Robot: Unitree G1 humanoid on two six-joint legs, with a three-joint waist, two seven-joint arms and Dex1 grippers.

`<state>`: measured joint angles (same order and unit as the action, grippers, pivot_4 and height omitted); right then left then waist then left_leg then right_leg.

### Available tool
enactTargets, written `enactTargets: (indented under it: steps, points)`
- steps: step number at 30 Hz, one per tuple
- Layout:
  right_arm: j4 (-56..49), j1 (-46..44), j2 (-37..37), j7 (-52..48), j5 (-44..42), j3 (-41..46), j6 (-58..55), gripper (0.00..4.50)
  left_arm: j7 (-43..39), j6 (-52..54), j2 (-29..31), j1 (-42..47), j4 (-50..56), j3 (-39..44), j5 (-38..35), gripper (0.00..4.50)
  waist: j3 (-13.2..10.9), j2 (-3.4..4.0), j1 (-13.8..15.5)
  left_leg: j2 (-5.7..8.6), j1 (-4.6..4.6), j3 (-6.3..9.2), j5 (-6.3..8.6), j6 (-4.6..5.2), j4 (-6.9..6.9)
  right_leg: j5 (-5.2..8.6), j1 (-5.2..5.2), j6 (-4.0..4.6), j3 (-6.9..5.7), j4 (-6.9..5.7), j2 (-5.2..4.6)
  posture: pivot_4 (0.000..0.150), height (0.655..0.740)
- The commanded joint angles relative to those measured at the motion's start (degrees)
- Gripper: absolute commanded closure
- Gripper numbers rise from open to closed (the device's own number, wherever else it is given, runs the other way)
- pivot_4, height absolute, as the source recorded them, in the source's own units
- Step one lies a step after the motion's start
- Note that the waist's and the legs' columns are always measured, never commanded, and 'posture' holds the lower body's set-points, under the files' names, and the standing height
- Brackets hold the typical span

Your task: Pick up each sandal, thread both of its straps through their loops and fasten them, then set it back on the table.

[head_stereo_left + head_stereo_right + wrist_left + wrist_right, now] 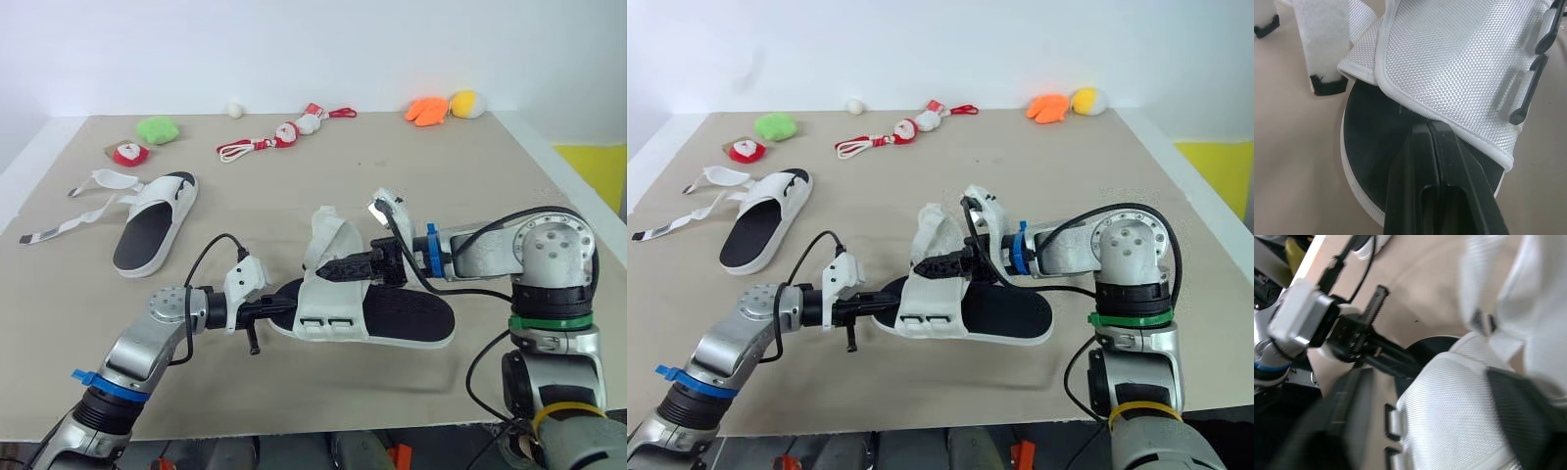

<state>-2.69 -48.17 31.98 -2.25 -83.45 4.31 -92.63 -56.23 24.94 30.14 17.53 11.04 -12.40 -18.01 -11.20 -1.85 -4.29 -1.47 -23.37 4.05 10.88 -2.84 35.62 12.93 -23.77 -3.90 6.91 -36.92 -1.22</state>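
A white sandal with a black sole [402, 318] lies near the table's front edge, its white straps [328, 233] standing up loose. My left gripper [286, 306] is shut over the insole at the sandal's left end; the left wrist view shows its closed fingertips [1428, 128] at the edge of the mesh upper [1459, 58]. From the right, my right gripper [328, 271] reaches over the upper, and its fingers [1344, 416] stand wide apart on either side of the mesh. A second sandal [157, 220] lies at the far left with its straps [93, 196] spread on the table.
Small toys line the table's far edge: a green plush [157, 129], a red and white one [127, 154], a rope toy [260, 145], an orange piece [426, 110] and a yellow one [465, 103]. The table's front edge [294, 423] runs close below the nearer sandal.
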Motion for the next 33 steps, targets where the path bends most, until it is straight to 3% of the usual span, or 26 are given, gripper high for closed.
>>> enactTargets:
  steps: [1,11,29,33]
  points:
    - [-1.4,-0.7,0.0,2.5,-4.5,0.0,0.4,0.03,0.1,1.5,-0.1,-1.4,-1.5,-2.6,1.2,4.5,0.0,0.0,0.0,0.0,0.0,0.0,0.0,0.0,0.0,0.0,0.0,0.0,0.0,0.0,0.0,0.15,0.74]
    - [-6.9,4.1,-9.4,14.9,6.7,-1.8,9.0,0.03,-0.1,1.7,0.2,-1.2,-1.4,-2.4,1.2,4.5,0.0,-0.03,0.0,0.05,-0.03,0.0,0.0,0.0,0.01,0.0,0.01,0.0,0.01,0.05,-0.06,0.15,0.74]
    - [-6.7,4.6,-17.1,14.0,17.1,0.3,13.6,0.03,0.3,1.8,-0.3,-1.3,-1.2,-2.7,1.2,4.5,0.0,-0.02,0.0,0.02,-0.03,0.0,0.0,0.0,-0.04,0.0,-0.02,0.01,-0.02,0.05,-0.04,0.15,0.74]
    - [-5.9,4.4,-18.5,13.6,19.3,0.4,14.0,1.09,0.5,1.9,-0.3,-1.3,-1.2,-2.6,1.2,4.5,0.0,-0.02,0.0,0.02,-0.03,0.01,0.0,0.0,-0.05,0.0,-0.02,0.01,-0.01,0.06,-0.04,0.15,0.74]
